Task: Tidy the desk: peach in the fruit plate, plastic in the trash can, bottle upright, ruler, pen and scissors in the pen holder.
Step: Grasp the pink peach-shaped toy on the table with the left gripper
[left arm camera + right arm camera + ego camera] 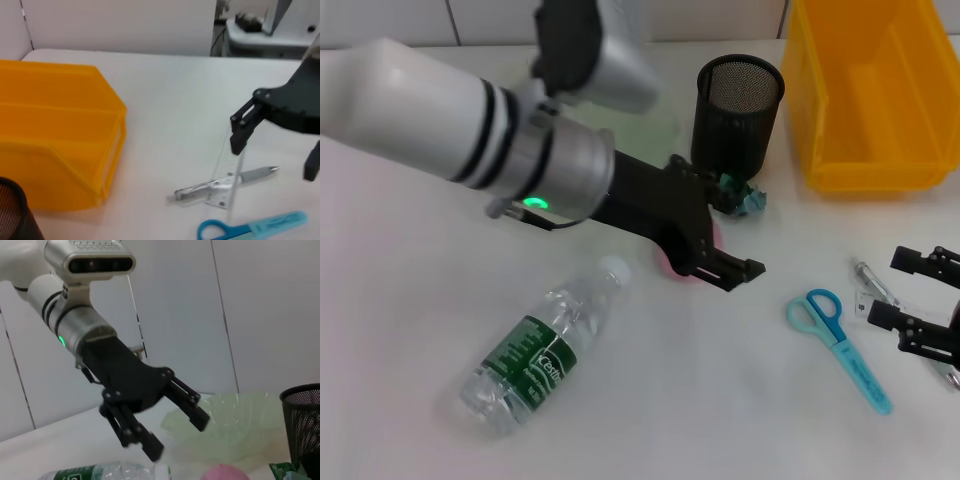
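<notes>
Nearest you, the bottle (542,346) lies on its side on the table (410,300), cap pointing away, not yet stood up.

To the right, the scissors (838,346) lie flat. Just beyond them the pen (226,183) and clear ruler (228,176) lie crossed, touching. The right gripper (920,300) hovers just beside them, fingers apart, holding nothing.

Mid-table, the left gripper (725,255) hangs low over the peach (226,473), fingers apart and empty. In the head view the peach is mostly hidden under that gripper; only a pink edge shows.

Just past it lies a green plastic scrap (742,197), at the foot of the pen holder (737,112). The plate (235,425) sits behind the left arm. The yellow bin (872,95) stands far right.

Risks, as you judge the next move:
- The peach is round; an off-centre close could squirt it toward the bottle or scrap.
- The scrap and holder are near the fingers; a wide approach may clip them.
- The ruler and pen overlap, so lifting one may drag the other.
</notes>
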Robot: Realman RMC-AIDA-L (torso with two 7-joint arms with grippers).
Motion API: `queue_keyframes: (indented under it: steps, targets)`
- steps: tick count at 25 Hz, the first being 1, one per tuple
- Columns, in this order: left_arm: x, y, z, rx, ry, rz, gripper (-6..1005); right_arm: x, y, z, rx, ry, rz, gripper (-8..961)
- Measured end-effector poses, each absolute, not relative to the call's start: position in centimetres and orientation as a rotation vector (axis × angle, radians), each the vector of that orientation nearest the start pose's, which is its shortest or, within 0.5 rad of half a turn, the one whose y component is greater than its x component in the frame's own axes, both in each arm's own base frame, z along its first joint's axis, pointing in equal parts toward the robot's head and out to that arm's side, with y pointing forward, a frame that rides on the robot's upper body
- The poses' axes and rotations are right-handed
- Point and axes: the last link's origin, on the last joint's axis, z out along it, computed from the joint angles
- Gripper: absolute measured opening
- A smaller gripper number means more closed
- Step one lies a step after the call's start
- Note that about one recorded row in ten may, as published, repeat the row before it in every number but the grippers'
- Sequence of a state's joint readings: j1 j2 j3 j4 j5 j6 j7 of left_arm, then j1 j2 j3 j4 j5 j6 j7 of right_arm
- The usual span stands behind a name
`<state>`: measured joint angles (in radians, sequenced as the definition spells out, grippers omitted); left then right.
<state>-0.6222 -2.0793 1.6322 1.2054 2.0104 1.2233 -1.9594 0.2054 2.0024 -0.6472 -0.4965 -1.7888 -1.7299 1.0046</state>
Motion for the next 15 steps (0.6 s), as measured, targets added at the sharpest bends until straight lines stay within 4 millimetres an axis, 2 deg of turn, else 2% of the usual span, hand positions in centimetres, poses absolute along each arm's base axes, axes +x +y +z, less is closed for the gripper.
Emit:
queue_keyframes:
  steps: [2, 7, 9, 15]
  targets:
    - [-10.9, 34.0, -9.0, -2.991, -0.049, -0.05, 787, 34.2, 22.4, 2.7, -2.492, 0.568, 0.879, 772]
    - [-11.7, 34.4, -10.6, -2.892, 0.001, -0.016, 781, 34.0, 22.6, 2.6, -2.496, 0.564, 0.882, 772]
    - [-11.7, 34.4, -10.6, -2.892, 0.001, -0.016, 779, 34.0, 22.6, 2.5, -2.497, 0.563, 0.883, 772]
    - [-13.8, 34.8, -11.5, -2.868, -0.059, 0.056, 773, 33.8, 22.8, 2.3, -2.505, 0.559, 0.888, 772]
